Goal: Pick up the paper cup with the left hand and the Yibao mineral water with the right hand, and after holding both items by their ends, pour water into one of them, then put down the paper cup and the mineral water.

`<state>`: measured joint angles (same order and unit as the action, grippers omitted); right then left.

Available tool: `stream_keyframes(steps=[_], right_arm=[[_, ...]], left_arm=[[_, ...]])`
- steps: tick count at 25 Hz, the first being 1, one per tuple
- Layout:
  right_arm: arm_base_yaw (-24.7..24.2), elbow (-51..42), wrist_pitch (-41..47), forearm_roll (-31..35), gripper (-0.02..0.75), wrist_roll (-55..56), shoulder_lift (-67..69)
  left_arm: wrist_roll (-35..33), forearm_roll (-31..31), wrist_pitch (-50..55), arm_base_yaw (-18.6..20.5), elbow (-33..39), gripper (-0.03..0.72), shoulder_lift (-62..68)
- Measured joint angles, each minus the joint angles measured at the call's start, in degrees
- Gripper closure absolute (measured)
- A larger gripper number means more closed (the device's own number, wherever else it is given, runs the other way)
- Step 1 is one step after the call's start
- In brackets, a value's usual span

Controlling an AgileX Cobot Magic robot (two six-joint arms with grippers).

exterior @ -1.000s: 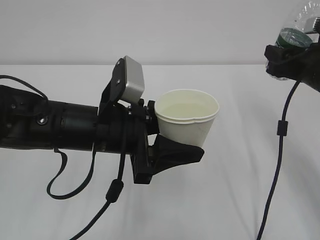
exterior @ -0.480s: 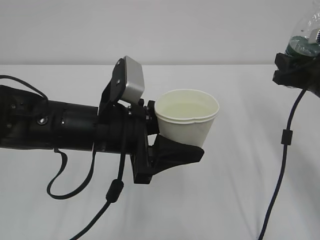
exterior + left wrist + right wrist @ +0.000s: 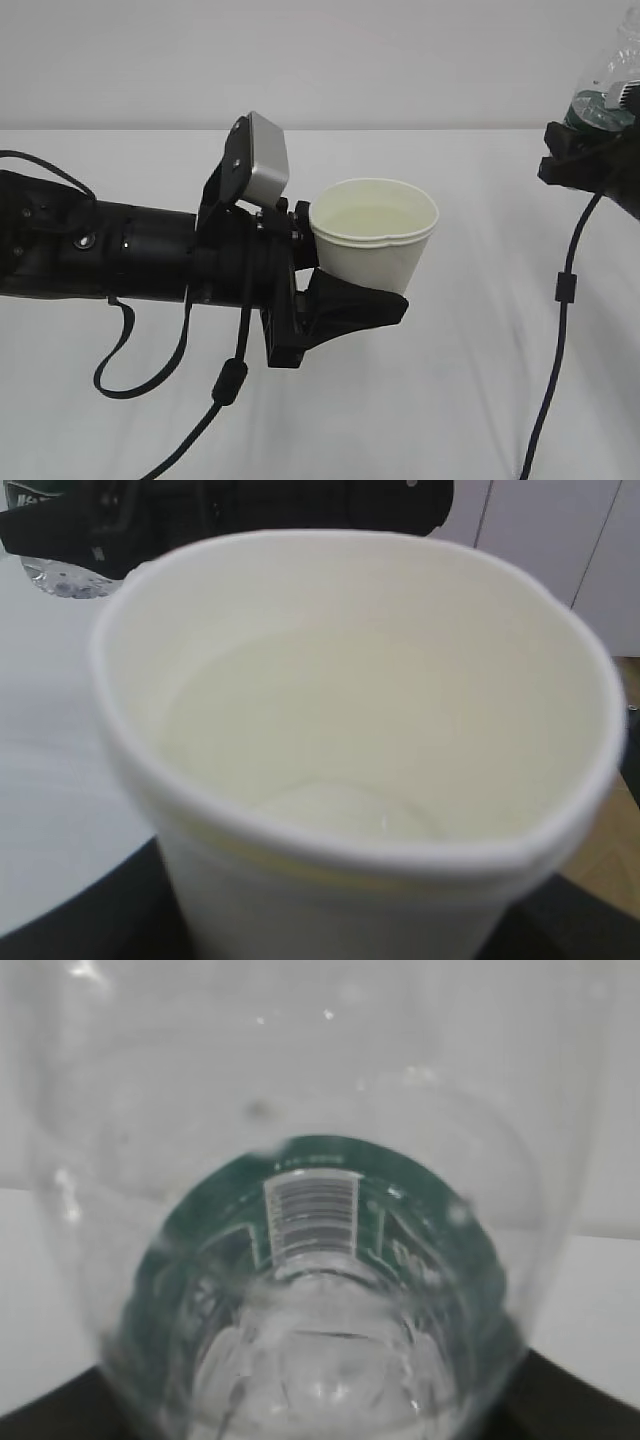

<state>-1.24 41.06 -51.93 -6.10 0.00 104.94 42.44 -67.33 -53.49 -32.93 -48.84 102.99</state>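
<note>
In the exterior view the white paper cup is held upright above the table, mouth up. My left gripper is shut on its lower wall, one black finger in front of it. The left wrist view is filled by the paper cup, with a little clear water at its bottom. At the far right, the Yibao mineral water sticks up from my right gripper, which is shut on it; its top is cut off by the frame. In the right wrist view, the Yibao mineral water fills the frame.
A white table lies under both arms, with a pale wall behind it. Black cables hang from the left arm and the right arm. The bottle is well to the right of the cup and higher.
My right gripper has carried the bottle to the right, away from the cup, and a little lower. The left arm and the cup have not moved.
</note>
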Motion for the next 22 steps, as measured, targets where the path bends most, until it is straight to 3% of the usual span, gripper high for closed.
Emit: stream_keyframes(steps=[22], right_arm=[[0.0,2.46,-6.93,0.08,0.327,0.0,9.94]], left_arm=[[0.0,0.0,0.0,0.0,0.0,0.231,0.0]])
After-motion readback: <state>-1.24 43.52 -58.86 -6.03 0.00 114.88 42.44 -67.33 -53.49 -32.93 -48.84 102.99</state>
